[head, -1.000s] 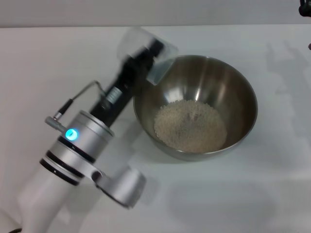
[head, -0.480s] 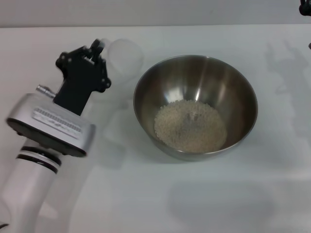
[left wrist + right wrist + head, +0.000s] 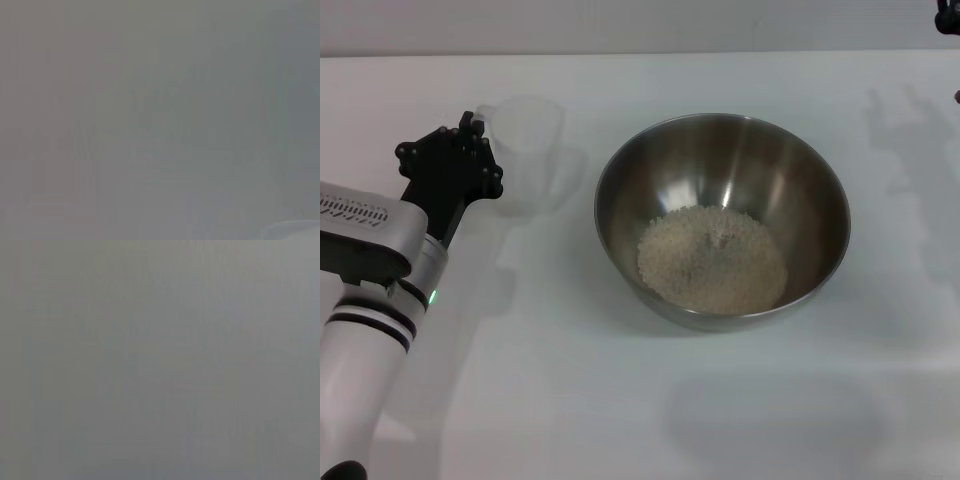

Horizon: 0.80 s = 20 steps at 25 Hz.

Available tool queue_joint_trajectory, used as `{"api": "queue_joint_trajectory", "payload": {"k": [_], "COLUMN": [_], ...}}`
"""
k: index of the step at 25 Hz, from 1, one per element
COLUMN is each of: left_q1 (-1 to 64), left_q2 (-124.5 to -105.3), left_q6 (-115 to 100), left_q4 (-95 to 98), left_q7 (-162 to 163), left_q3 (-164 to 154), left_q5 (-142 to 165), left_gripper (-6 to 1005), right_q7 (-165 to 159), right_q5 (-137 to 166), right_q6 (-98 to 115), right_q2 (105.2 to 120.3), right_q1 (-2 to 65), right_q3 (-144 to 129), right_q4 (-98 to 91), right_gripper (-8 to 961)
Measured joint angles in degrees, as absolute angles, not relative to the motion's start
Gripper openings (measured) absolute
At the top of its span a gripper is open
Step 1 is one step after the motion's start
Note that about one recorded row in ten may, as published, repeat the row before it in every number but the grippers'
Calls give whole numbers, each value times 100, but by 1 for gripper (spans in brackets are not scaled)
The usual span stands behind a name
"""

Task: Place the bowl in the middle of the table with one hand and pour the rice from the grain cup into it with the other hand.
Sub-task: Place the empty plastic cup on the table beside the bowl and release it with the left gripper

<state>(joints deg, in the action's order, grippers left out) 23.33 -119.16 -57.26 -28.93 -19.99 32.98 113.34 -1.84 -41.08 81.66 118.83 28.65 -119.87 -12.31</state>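
Observation:
The bowl (image 3: 720,170), a wide steel one, stands on the white table (image 3: 640,400) near the middle, with a heap of pale rice (image 3: 712,258) in its bottom. The clear grain cup (image 3: 525,135) is upright to the left of the bowl and looks empty. My left gripper (image 3: 475,128) is at the cup's left side, fingers closed at its handle. Of my right gripper only a black bit (image 3: 947,18) shows at the far right top edge, well away from the bowl. The right wrist view shows only plain grey, the left also a bit of clear rim at its bottom right corner.
The table's far edge (image 3: 640,53) runs along the top of the head view. My left arm (image 3: 370,280) covers the near left part of the table.
My left gripper has swung the cup from tilted over the bowl's left rim away to the left and turned it upright. The bowl and rice have not moved.

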Motion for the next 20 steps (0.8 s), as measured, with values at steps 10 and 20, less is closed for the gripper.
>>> {"api": "queue_joint_trajectory", "payload": {"k": [10, 20], "left_q1": [2433, 2452], "left_q2": [-11918, -11918], "left_q6": [-5148, -4977], "left_q4": [-2850, -2820], "left_q7": [-1969, -1884], "left_q3": [3449, 3416], "left_q5": [11092, 11056], "left_gripper": [30, 31], "right_q7": [-183, -189], "right_q5": [-4096, -4095], "right_q6": [8182, 8183], "right_q2": [11882, 11883], "right_q1": [2856, 2863], "right_q3": [-11987, -11987], "right_q4": [-1230, -1230], "right_gripper": [457, 457]}}
